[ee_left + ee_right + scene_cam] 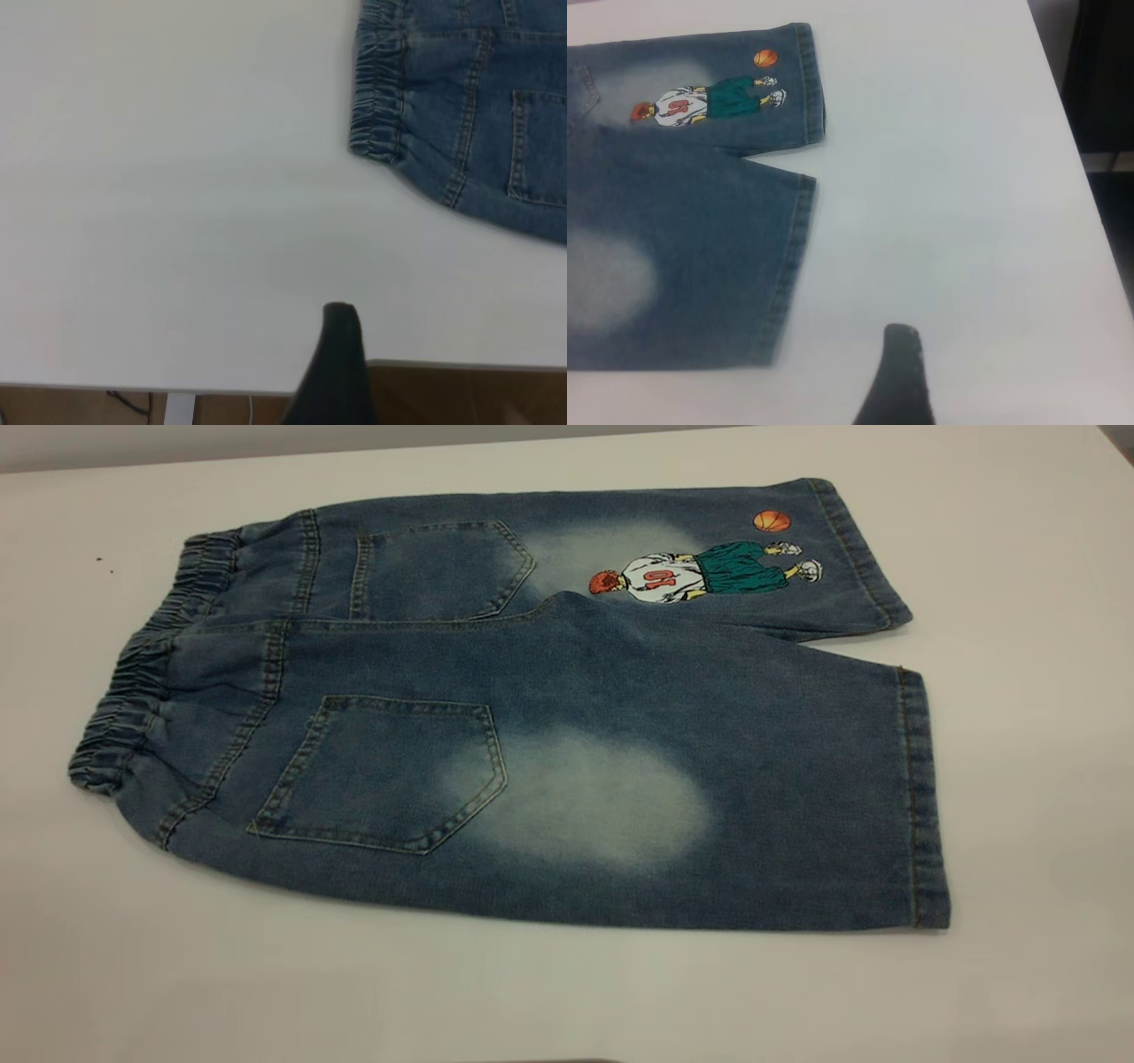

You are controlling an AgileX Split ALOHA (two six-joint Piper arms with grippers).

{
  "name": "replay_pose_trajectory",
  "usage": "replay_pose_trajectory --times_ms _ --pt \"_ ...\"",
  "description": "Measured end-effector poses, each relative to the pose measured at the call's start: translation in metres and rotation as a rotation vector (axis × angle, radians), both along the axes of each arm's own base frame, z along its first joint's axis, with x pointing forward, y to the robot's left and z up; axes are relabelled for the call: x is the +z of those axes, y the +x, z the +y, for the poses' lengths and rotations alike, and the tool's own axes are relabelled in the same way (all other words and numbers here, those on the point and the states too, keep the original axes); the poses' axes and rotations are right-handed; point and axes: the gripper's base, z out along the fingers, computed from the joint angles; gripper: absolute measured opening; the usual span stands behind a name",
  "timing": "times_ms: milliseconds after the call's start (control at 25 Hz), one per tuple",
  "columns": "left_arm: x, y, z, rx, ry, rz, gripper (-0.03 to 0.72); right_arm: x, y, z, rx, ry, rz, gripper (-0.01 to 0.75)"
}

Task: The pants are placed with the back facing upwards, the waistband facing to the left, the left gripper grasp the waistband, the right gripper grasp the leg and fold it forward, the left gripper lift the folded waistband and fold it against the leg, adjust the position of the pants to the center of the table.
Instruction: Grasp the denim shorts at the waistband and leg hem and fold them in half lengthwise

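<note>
- The pants (532, 717) lie flat and unfolded on the white table (1019, 691), back side up, both patch pockets showing
- The left gripper (339, 354) hangs over bare table near the table's edge, well apart from the waistband (133, 682); in the left wrist view only one dark fingertip (341, 332) shows, with the waistband's near corner (376, 133) farther off across white surface
- The right gripper (899, 372) hangs over bare table beyond the hems, apart from the leg (709, 806); in the right wrist view only one dark fingertip (901, 350) shows, and the leg's hem (788, 266) lies a little way off from it
- Neither gripper touches the cloth or has hold of anything; how far each is spread I cannot tell, since just one finger of each is in view
- In the exterior view neither arm appears
- The long axis of the pants runs left to right in the exterior view: waistband at the left end, both hems at the right end
- The leg with the whitish oval is the near one; the leg with the basketball-player print (700, 571) is the far one, its hem angled slightly away so a narrow wedge of table shows between the two hems
- The waistband is gathered and ruched, running from near left toward far left
</note>
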Motion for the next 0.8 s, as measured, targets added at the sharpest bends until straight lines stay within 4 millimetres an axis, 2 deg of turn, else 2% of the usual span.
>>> replay_pose_trajectory --times_ms 280,400,480,600,680,800 --pt "0.0 0.001 0.0 0.009 -0.016 0.007 0.584 0.001 0.0 0.001 -0.006 0.021 -0.008 0.545" --pt "0.009 0.014 0.001 0.045 -0.076 0.052 0.584 0.019 0.002 0.002 0.003 0.053 -0.043 0.545" --pt "0.021 0.032 0.002 0.082 -0.131 0.085 0.584 0.041 0.01 0.004 0.029 0.066 -0.073 0.545" --pt "0.03 0.078 0.004 0.128 -0.19 0.159 0.584 0.063 0.036 0.005 0.065 0.05 -0.044 0.545" --pt "0.026 0.11 0.006 0.143 -0.204 0.214 0.584 0.064 0.059 0.004 0.073 0.04 0.023 0.545" --pt "0.008 0.159 0.008 0.154 -0.207 0.305 0.584 0.056 0.093 0.004 0.072 0.046 0.141 0.545"
